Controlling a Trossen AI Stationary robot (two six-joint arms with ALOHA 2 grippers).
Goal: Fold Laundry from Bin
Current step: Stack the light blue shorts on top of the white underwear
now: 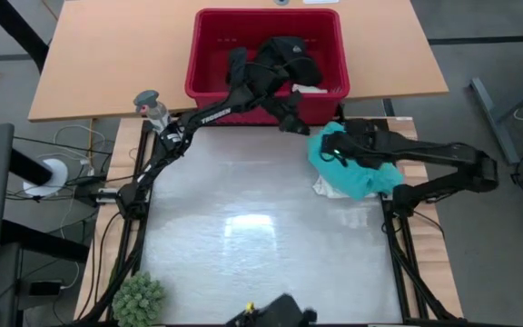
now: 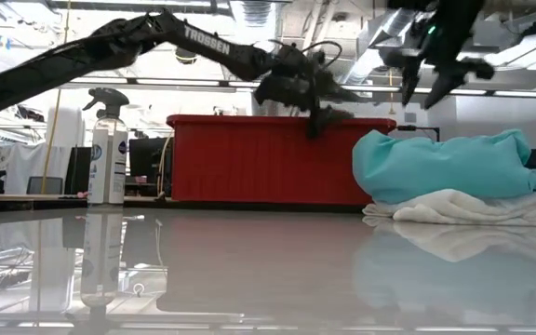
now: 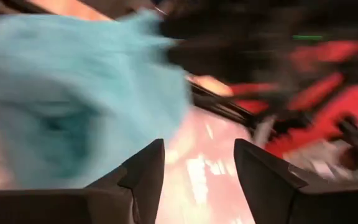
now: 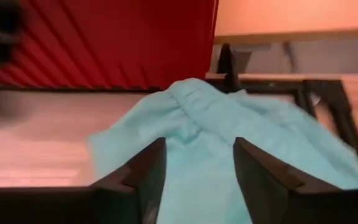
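The red bin (image 1: 209, 54) stands at the far edge and holds black clothing (image 1: 289, 56). A turquoise shirt (image 1: 361, 173) lies heaped on a white garment (image 1: 328, 189) at the table's far right. In the low view the shirt (image 2: 445, 163) rests on the white piece (image 2: 454, 207). My left gripper (image 1: 294, 124) hangs open in front of the bin's near wall, just left of the shirt; its wrist view shows nothing between the fingers (image 3: 197, 149). My right gripper (image 4: 197, 146) is open above the shirt, clear of it (image 2: 426, 79).
A spray bottle (image 1: 152, 109) stands at the far left corner. A green spiky ball (image 1: 139, 298) sits at the near left corner. The middle and near part of the grey table top (image 1: 261, 236) is bare. A wooden table (image 1: 107, 54) carries the bin.
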